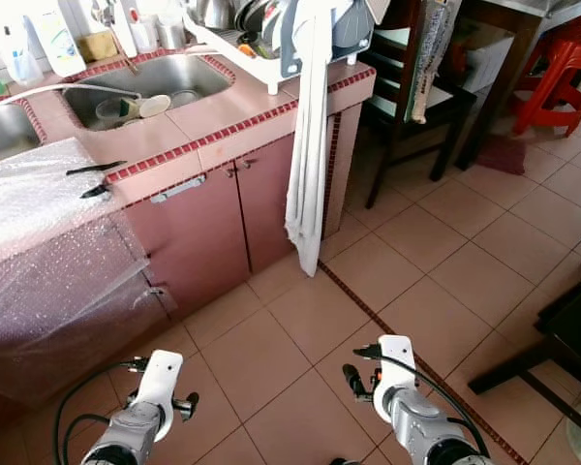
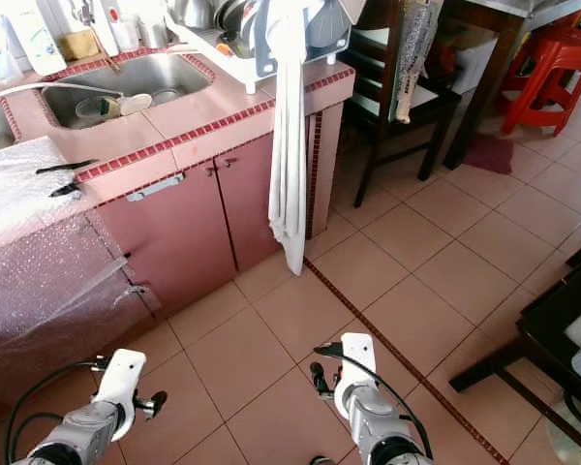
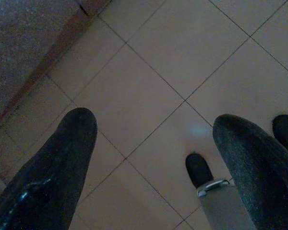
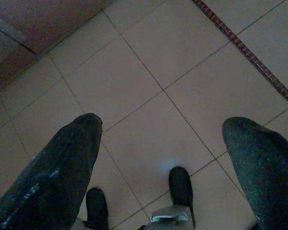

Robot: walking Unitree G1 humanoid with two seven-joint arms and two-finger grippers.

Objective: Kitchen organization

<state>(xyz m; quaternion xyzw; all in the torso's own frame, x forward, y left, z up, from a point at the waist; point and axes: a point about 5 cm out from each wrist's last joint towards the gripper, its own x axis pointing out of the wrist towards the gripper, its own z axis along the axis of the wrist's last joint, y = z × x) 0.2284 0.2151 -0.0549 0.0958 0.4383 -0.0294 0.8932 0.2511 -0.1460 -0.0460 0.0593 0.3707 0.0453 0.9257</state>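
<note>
Two grippers: both hang low over the floor tiles (image 1: 300, 320), well apart from the counter and idle.
Left gripper (image 3: 153, 143): fingers spread wide, nothing between them; its wrist view looks straight down at bare tile beside the cabinet base.
Right gripper (image 4: 163, 143): also spread wide and empty, over tile near the dark red border strip (image 4: 249, 52).
Task's things: the task names no single item, so the clutter on the pink counter (image 1: 232, 121) at far left is my best reading.
Sink (image 1: 145, 87): holds a few dishes and a hose; these are probably wet and slippery, brittle if ceramic, best taken by the rim.
Dish rack (image 1: 271, 39): stands on the counter's right end, piled with pots and pans; likely heavy and rigid, handles the safest hold.
White cloth (image 1: 308, 145): drapes from the rack down over the cabinet's end; soft and light, it will slump, so pinch it high near the fold.
Dark utensils (image 1: 95, 179): two slim pieces lie on the counter edge beside the bubble wrap (image 1: 48, 223); stiff, light, thin, hard to pinch flat off the surface. What they are I cannot tell.
Bottles (image 1: 53, 39): stand behind the sink, cut off by the frame top; contents unknown.
Hidden: the bubble wrap veils the counter and cabinet at near left; the rack's contents overlap too much to count.
Cut off: dark furniture (image 1: 562, 329) at near right.
</note>
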